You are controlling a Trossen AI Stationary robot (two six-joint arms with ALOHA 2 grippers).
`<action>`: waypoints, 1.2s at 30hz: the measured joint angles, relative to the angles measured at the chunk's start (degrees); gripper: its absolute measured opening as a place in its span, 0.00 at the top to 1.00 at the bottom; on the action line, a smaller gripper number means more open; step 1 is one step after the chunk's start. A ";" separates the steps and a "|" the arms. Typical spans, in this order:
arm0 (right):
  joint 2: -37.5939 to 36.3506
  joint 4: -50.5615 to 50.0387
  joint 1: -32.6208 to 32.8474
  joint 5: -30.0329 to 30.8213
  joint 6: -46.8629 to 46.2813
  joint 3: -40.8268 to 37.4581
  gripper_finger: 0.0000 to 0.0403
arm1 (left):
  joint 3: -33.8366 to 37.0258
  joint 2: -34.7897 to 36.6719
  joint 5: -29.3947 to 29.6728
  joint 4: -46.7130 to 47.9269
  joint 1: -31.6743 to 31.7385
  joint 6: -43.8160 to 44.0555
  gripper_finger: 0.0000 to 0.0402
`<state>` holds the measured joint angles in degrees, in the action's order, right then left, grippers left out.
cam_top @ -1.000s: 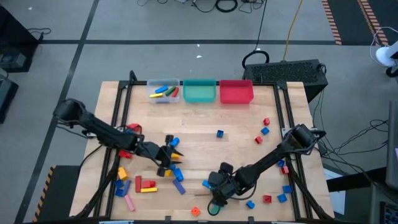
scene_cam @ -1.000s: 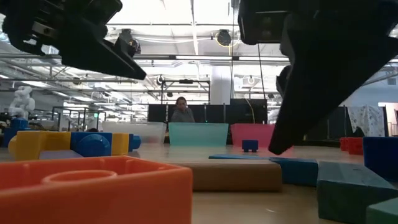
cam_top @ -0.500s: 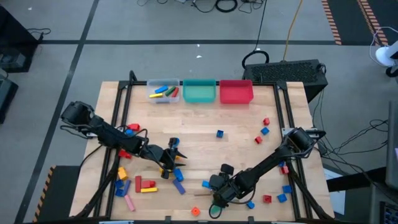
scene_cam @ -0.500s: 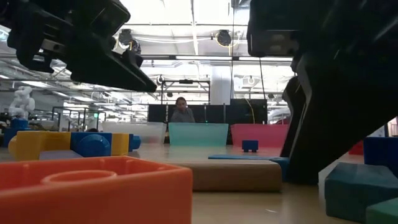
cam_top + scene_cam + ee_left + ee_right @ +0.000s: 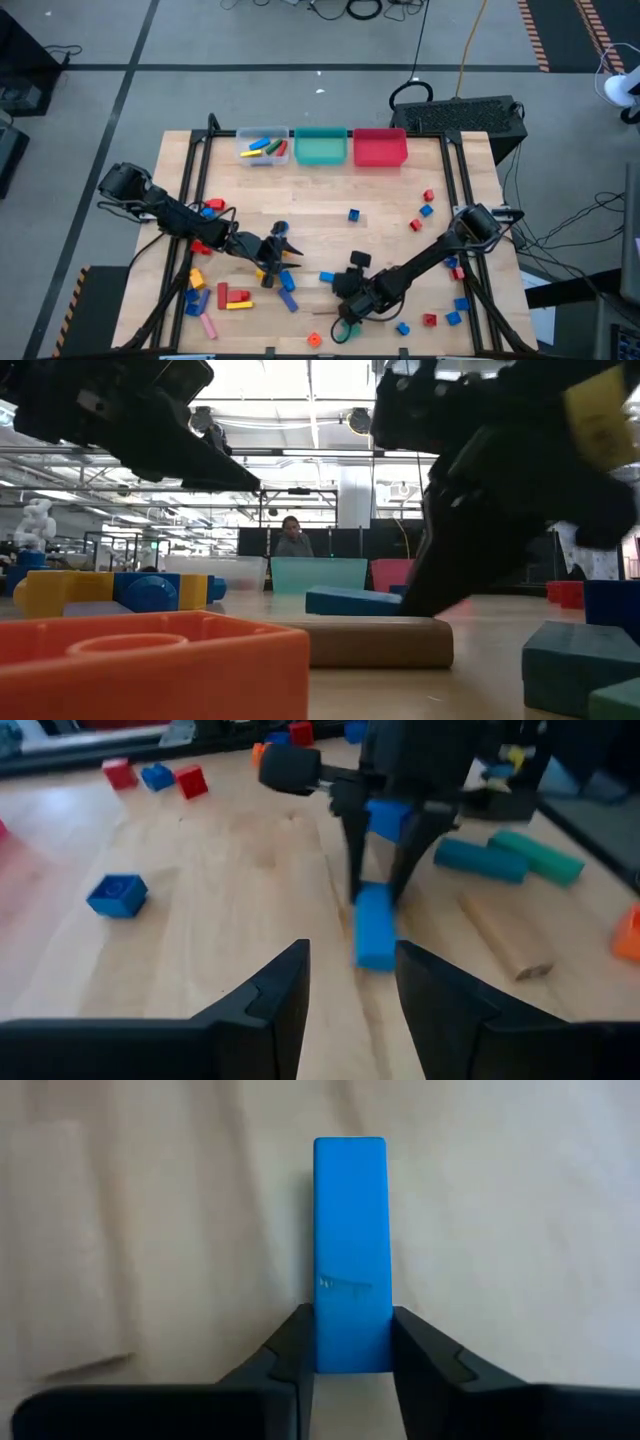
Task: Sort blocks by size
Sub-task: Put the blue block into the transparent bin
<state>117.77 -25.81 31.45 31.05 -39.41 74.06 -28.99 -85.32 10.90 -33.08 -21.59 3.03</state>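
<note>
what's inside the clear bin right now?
In the high view the clear bin holds a few long blocks: blue, yellow, green and red show. They overlap, so anything beneath them is hidden. The low view shows only its front wall.

orange block (image 5: 150, 665) cropped (near lens), blurred

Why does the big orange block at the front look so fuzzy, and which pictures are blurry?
In the low view the orange block sits right against the camera, too close to be in focus, while the far teal bin looks sharper. In the left wrist view the right hand and its blue block are smeared by motion. In the right wrist view that block is crisp, the table soft.
</note>
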 joint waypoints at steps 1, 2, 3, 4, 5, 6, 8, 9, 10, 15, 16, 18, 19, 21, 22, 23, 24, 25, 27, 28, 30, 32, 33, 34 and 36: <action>-0.02 -0.02 -0.38 0.75 0.56 0.00 0.78 | 0.00 0.00 0.09 0.02 0.13 1.95 0.62; -0.11 0.13 -0.66 1.53 1.26 0.00 0.78 | 0.00 0.00 0.11 0.00 0.43 3.90 0.62; -0.13 0.18 -0.87 2.43 1.92 0.00 0.78 | 0.00 0.00 0.13 0.00 0.83 5.62 0.62; -0.13 0.16 -1.15 3.41 2.52 0.00 0.78 | 0.00 0.00 0.13 0.02 1.19 7.39 0.61; -0.13 0.18 -1.39 4.00 3.23 0.00 0.78 | 0.00 0.00 0.13 0.02 1.62 9.17 0.60; -0.15 0.18 -1.66 4.53 3.98 0.00 0.78 | 0.00 0.00 0.11 0.01 2.07 11.00 0.58; -0.20 0.18 -2.10 5.84 5.16 0.02 0.78 | 0.00 0.00 0.06 0.02 3.09 15.09 0.53; -0.24 0.21 -2.24 6.65 5.79 0.02 0.78 | 0.00 0.00 0.04 0.02 3.66 16.83 0.50; -0.25 0.30 -2.31 7.83 6.35 0.03 0.78 | 0.00 0.00 0.02 0.04 4.23 18.36 0.47; -0.33 0.00 -2.48 15.07 9.49 0.45 0.78 | 0.00 0.00 -0.42 0.07 7.17 25.31 0.33; -0.33 -0.23 -2.53 16.56 10.21 0.79 0.78 | 0.00 0.00 -0.95 0.07 7.81 26.51 0.31; -0.33 -0.44 -2.67 19.78 12.01 1.65 0.78 | 0.00 0.00 -2.12 0.09 9.05 28.35 0.29; -0.35 -0.47 -2.69 21.40 13.01 2.13 0.78 | 0.00 0.00 -2.71 0.09 9.64 29.25 0.29; -0.35 -0.50 -2.95 24.75 15.34 3.34 0.78 | 0.00 0.00 -4.12 0.09 10.72 30.63 0.28; -0.35 -0.47 -3.10 25.71 16.52 3.97 0.78 | 0.00 0.00 -4.85 -0.01 11.20 31.08 0.28; -0.37 -0.48 -3.41 25.99 17.75 4.59 0.78 | 0.00 0.00 -5.75 -0.31 11.59 31.19 0.28; -0.39 -0.49 -3.77 26.08 18.87 5.15 0.78 | 0.00 0.00 -6.55 -0.88 11.86 31.19 0.28; -0.41 -0.36 -4.23 26.14 19.74 5.57 0.78 | 0.00 0.00 -7.43 -1.63 12.12 31.21 0.28; -0.43 0.11 -5.04 26.24 21.52 6.05 0.78 | 0.00 0.00 -8.39 -3.08 12.53 31.21 0.28; -0.43 0.62 -5.39 26.24 22.55 6.12 0.78 | 0.00 0.02 -9.07 -3.64 12.69 31.19 0.28; -0.43 1.73 -6.09 26.23 24.08 6.12 0.78 | 0.00 0.02 -10.30 -4.38 13.06 31.20 0.28; -0.43 2.48 -6.55 26.23 25.30 6.12 0.78 | 0.00 0.02 -10.94 -4.33 13.42 31.19 0.29; -0.43 2.88 -6.78 26.23 25.79 6.12 0.78 | 0.00 0.02 -11.12 -4.02 13.61 31.21 0.29; -0.43 3.36 -6.99 26.23 26.38 6.12 0.78 | 0.00 0.02 -11.31 -3.72 13.79 31.21 0.30; -0.43 4.56 -7.33 26.25 27.71 6.12 0.79 | 0.00 0.02 -12.10 -3.58 14.18 31.22 0.33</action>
<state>117.34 -21.25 24.12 57.29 -11.70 80.18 -28.99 -85.30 -1.20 -36.67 -7.41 34.25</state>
